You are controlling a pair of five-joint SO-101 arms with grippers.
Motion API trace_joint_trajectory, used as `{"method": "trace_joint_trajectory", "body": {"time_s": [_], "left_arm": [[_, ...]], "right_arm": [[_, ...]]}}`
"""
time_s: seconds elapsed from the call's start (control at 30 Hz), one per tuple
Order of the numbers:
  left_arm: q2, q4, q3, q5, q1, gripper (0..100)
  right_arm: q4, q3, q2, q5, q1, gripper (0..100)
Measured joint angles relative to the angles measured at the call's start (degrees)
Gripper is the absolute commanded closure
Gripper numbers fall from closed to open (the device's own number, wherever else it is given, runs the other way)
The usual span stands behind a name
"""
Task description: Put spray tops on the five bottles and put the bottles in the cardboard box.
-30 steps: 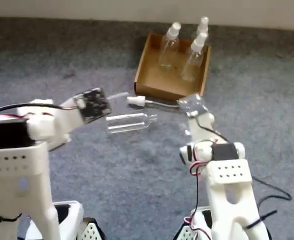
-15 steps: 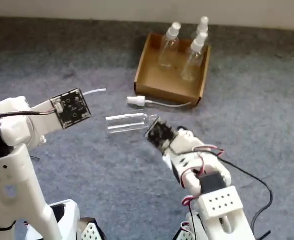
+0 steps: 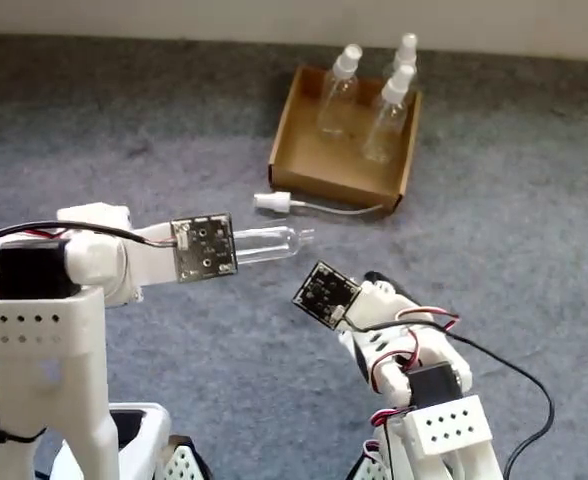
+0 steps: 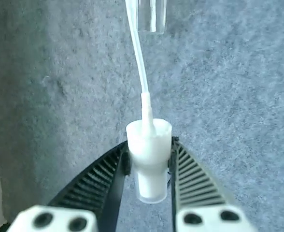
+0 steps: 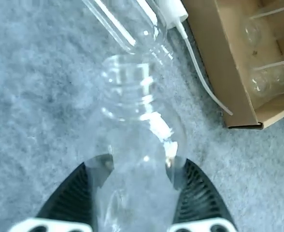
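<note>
My left gripper (image 4: 149, 150) is shut on a white spray top (image 4: 149, 159). Its thin tube (image 4: 138, 58) points away towards the end of a clear bottle (image 4: 151, 14). My right gripper (image 5: 138, 166) is shut on a clear bottle without a top (image 5: 139, 135), mouth pointing away. Another bare bottle (image 3: 269, 243) lies on its side on the carpet, seen just beyond the held one as bottle (image 5: 127, 24). A loose spray top (image 3: 272, 202) with its tube lies in front of the cardboard box (image 3: 299, 160). Three topped bottles (image 3: 339, 95) stand in the box.
Grey carpet covers the whole work area. The left arm's wrist board (image 3: 204, 247) hangs over the lying bottle's base end. The right arm's wrist board (image 3: 326, 293) sits just in front of that bottle. Open carpet lies to the left and right of the box.
The left arm swung out to the left, then back over the lying bottle. The right arm drew back from the box front towards its base.
</note>
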Motion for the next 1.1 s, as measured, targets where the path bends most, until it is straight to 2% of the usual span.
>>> {"method": "trace_joint_trajectory", "body": {"time_s": [0.5, 0.83, 1.1], "left_arm": [[0.00, 0.00, 8.09, -0.09, 10.64, 100], [0.00, -0.09, 16.79, -0.09, 10.73, 100], [0.00, -0.18, 17.58, -0.09, 10.73, 100]], "right_arm": [[11.08, -1.23, -0.09, 1.67, 0.26, 99.5], [18.02, -5.71, -0.62, 3.34, 2.20, 99.5], [27.43, -13.01, -0.62, 3.34, -2.20, 99.5]]}}
